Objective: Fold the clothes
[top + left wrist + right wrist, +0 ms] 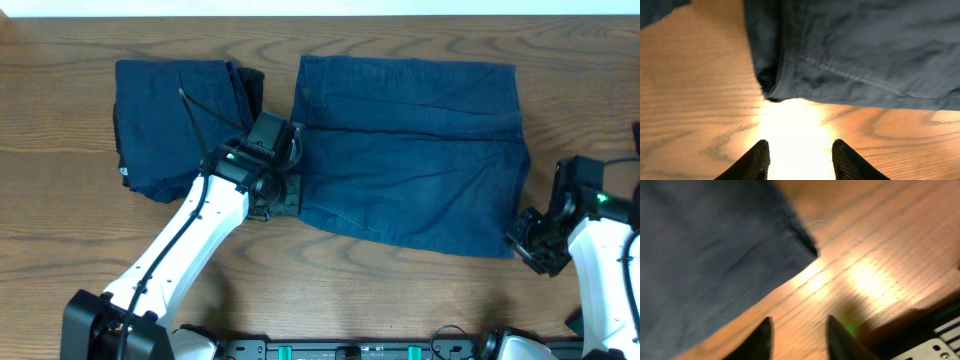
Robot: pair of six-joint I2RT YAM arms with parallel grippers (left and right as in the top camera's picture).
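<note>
A dark navy garment [410, 150] lies spread flat in the middle of the wooden table. A folded navy bundle [175, 125] lies at the left. My left gripper [283, 200] is open and empty at the spread garment's near left corner. In the left wrist view its fingers [799, 150] are over bare wood, just short of that corner [772, 92]. My right gripper [527, 243] is open and empty by the garment's near right corner. In the right wrist view its fingers [797, 330] are over wood, with the garment's edge [715, 255] ahead to the left.
The wooden table [400, 290] runs to the front edge, where the arm bases and a black rail [350, 348] stand. The left arm [190, 250] crosses the table from front left. A black cable lies over the folded bundle.
</note>
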